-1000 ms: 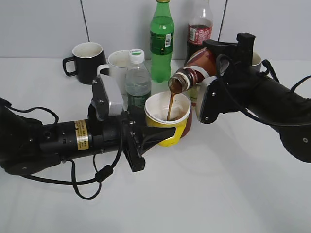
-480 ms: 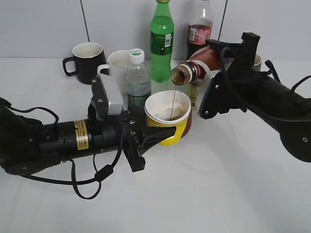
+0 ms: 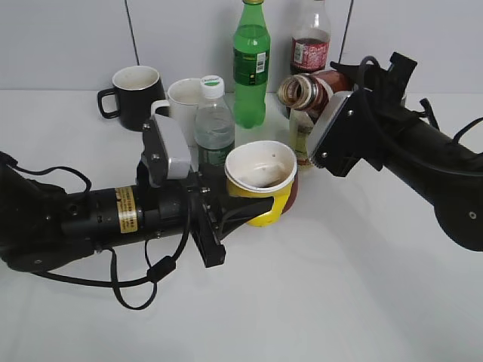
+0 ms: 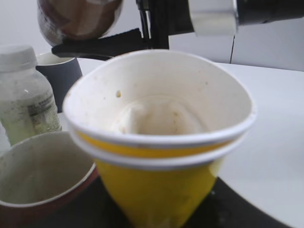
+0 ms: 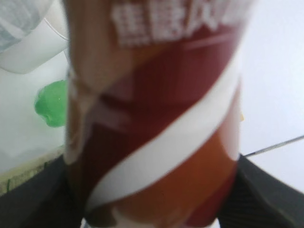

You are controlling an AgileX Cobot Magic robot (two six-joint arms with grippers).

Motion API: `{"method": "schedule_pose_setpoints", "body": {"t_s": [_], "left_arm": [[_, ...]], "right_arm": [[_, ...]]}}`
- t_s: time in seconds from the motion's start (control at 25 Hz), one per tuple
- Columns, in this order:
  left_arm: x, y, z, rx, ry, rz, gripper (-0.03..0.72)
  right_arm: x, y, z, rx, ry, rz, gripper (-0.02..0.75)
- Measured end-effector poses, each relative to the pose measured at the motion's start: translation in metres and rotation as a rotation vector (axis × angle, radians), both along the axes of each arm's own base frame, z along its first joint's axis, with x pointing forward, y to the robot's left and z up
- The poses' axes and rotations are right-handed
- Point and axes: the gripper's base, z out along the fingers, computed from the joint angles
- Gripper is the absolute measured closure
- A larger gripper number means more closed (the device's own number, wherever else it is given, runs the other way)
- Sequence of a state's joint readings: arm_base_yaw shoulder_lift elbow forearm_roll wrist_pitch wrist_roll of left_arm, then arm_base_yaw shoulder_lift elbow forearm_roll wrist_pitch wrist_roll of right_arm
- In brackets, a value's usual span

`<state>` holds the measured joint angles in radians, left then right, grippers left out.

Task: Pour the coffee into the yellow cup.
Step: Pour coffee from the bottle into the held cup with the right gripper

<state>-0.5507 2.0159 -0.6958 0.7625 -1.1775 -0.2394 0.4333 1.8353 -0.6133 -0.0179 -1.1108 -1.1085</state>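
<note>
The coffee bottle [image 3: 308, 92] is clamped in the right gripper [image 3: 341, 128], its long axis near level and its open mouth pointing left, up and to the right of the yellow cup [image 3: 262, 185]. No stream is seen falling. The cup is gripped upright in the left gripper [image 3: 234, 207], just below the mouth, so any further tilt is judged to land inside.
</note>
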Motion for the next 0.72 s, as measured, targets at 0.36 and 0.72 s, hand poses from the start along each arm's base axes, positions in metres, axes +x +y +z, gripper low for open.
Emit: {"method": "schedule_pose_setpoints", "body": {"t_s": [0.36, 0.72], "left_arm": [[0.001, 0.001, 0.002, -0.023, -0.003, 0.012, 0.413], [0.011, 0.017, 0.006, -0.028, -0.007, 0.07, 0.413]], "right_arm": [[0.001, -0.002, 0.0, 0.348, 0.163, -0.035, 0.227], [-0.011, -0.018, -0.015, 0.723, 0.369, -0.174, 0.227]]}}
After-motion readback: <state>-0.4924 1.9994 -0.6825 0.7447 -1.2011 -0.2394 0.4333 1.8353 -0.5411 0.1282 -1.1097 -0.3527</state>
